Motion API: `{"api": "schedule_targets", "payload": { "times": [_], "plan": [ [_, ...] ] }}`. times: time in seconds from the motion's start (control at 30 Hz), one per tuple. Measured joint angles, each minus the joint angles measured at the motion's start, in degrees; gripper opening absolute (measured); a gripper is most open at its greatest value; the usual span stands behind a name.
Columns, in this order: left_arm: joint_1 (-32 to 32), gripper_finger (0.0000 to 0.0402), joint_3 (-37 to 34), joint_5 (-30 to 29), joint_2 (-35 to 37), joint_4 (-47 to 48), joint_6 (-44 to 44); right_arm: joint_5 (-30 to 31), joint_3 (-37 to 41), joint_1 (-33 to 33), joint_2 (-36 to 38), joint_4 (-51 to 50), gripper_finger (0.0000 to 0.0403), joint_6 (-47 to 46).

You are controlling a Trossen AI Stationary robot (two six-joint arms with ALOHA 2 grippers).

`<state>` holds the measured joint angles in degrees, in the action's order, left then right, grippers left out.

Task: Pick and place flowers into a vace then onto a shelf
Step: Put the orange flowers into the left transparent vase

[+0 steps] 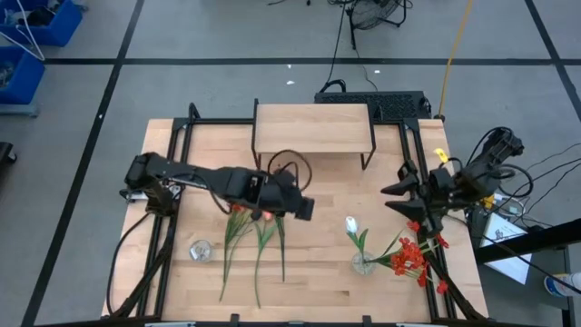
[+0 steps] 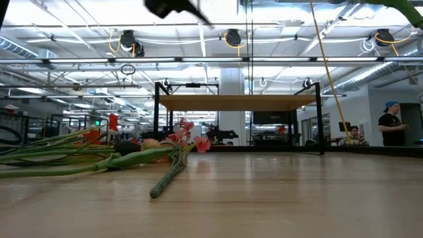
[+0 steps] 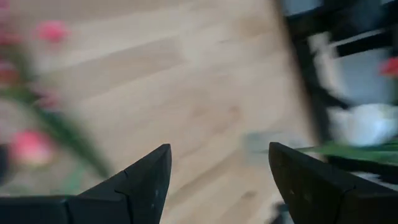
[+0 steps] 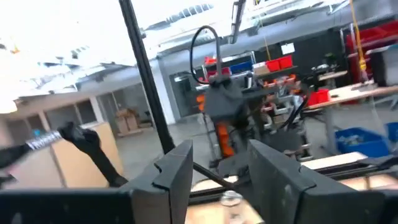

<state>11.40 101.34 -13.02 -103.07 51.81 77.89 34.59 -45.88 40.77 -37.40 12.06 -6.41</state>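
Note:
Several long green flowers (image 1: 256,247) with red blossoms lie flat on the table, left of centre, and also show in the low view (image 2: 132,156). My left gripper (image 1: 304,211) hovers above their blossom ends, slanting down, open and empty (image 3: 217,168). A clear glass vase (image 1: 363,264) stands at the front right. It holds a white bud (image 1: 351,223) and red flowers (image 1: 413,258), which lean out to the right. My right gripper (image 1: 392,198) stays raised at the right side, open, with nothing between its fingers (image 4: 221,165). The shelf (image 1: 313,127) stands at the table's far edge.
A second small clear glass (image 1: 200,250) stands at the front left, beside the lying flowers. Black frame rails (image 1: 177,163) run along both sides of the table. The vase's red blossoms (image 1: 442,241) are by the right arm. There is bare wood between the two flower groups.

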Motion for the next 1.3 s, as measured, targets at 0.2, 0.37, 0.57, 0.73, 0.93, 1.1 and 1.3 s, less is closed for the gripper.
{"api": "schedule_targets", "payload": {
  "times": [0.2,0.37,0.57,0.73,0.93,1.1,1.3],
  "plan": [
    [4.48,0.0273,0.00,-1.82,0.29,24.70,10.46,0.39,0.05,-3.10,-1.78,3.11,0.0144,2.28],
    [5.02,0.0273,-0.02,1.89,0.28,34.80,2.64,4.54,0.05,-6.91,-3.78,4.46,0.0144,2.65],
    [5.05,0.0261,-2.65,4.00,0.28,29.63,-0.02,4.37,0.05,-12.44,-6.16,4.95,0.0144,2.16],
    [10.37,0.0226,-8.70,6.71,0.17,21.54,20.21,2.86,0.05,-15.35,-6.94,5.05,0.0144,1.33],
    [13.92,0.0182,-18.21,1.12,2.77,12.18,35.48,-10.95,0.05,-18.23,-6.76,4.58,0.0144,2.91],
    [12.61,0.0148,-26.96,4.34,6.99,11.93,40.91,-18.38,0.05,-19.86,-6.76,3.52,0.0144,2.71],
    [11.06,0.0128,-37.17,3.68,15.59,11.29,46.85,-24.07,0.05,-21.62,-6.84,0.94,0.0144,2.61]
  ]
}}
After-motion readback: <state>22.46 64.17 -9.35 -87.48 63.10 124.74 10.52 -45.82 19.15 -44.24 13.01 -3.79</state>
